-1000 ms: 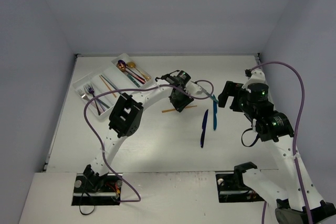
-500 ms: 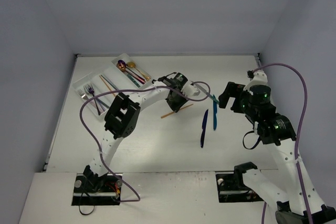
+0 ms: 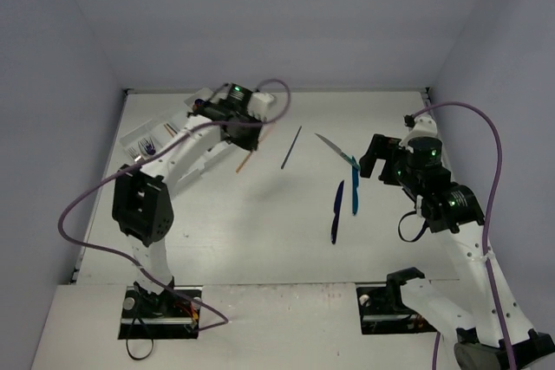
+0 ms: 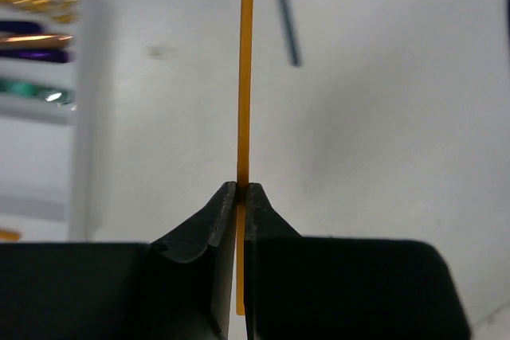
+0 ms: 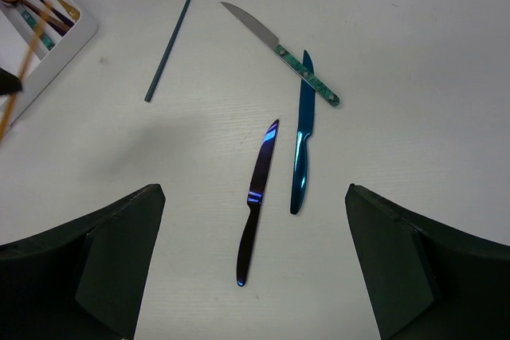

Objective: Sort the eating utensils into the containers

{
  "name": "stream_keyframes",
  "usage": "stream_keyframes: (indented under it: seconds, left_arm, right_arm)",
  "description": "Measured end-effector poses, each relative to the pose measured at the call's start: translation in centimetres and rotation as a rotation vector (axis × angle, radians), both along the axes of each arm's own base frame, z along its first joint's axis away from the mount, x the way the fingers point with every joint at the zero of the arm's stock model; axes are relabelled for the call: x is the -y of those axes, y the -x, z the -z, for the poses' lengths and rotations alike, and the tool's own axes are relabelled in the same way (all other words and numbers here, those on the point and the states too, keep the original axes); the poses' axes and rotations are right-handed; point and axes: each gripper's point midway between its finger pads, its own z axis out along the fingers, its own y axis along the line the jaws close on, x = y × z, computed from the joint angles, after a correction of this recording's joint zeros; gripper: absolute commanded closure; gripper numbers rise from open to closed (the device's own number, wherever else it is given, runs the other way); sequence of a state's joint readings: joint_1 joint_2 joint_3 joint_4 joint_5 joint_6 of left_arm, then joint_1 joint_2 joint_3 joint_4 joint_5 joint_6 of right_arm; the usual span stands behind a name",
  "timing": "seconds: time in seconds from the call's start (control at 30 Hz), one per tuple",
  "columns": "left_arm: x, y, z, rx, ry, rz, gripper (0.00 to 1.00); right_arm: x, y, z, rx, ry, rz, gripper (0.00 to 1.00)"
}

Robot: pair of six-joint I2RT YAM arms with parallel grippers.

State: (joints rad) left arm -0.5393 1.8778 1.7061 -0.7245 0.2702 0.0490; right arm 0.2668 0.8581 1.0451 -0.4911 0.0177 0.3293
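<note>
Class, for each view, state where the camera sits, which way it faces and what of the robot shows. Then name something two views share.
Top external: above and behind the bases, looking down on the white table; both arms show.
Left wrist: on the left gripper, looking along its shut fingers at the slim orange chopstick they hold.
Right wrist: on the right gripper, looking down between its open fingers at a purple knife.
Shared: both wrist views show the grey chopstick.
</note>
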Motion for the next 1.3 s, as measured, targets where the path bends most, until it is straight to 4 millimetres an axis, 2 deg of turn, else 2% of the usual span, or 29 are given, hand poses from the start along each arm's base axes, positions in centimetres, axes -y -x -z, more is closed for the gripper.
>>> stream_keyframes:
  seconds: [0.07,0.17,0.27,0.4,0.6,0.83,0.9,1.07,1.3]
  left_arm:
    - [-4.0,-3.4,-1.4,0.030,0.058,-0.214,1.00]
    - [-10.1,-6.5,-0.9,0.036,0.107,-0.521,1.00]
    - [-15.9,-8.0,1.0,0.019,0.128,-0.811,1.00]
    - [-19.9,-8.5,2.7,0.006,0.148,-1.081,1.00]
    - [-23.6,-11.1,2.6,0.099,0.203,-1.325,1.00]
    - [-26.9,-11.9,5.6,0.086,0.194,-1.500,1.00]
    - [-27.3,-11.9,6.0,0.085,0.188,-1.523,0.95]
    - [-27.6,-11.9,6.1,0.090,0.187,-1.545,0.74]
    - [-27.3,-11.7,6.3,0.069,0.190,-1.542,0.64]
  right_arm:
    - [0.0,-0.1,0.1,-0.004,0.006,-0.002,0.05]
    - [0.1,-0.1,0.2,-0.004,0.016,-0.002,0.05]
    - [0.2,-0.2,0.3,-0.008,0.025,-0.003,0.05]
    - [0.1,-0.5,0.9,-0.029,0.038,-0.007,0.05]
    - [0.1,-0.8,1.5,-0.052,0.053,-0.013,0.05]
    - [0.1,-0.9,1.7,-0.055,0.058,-0.012,0.05]
    - [0.1,-1.0,1.7,-0.057,0.060,-0.012,0.05]
    - [0.1,-1.1,2.0,-0.068,0.063,-0.012,0.05]
    - [-0.2,-1.6,2.4,-0.091,0.063,-0.021,0.05]
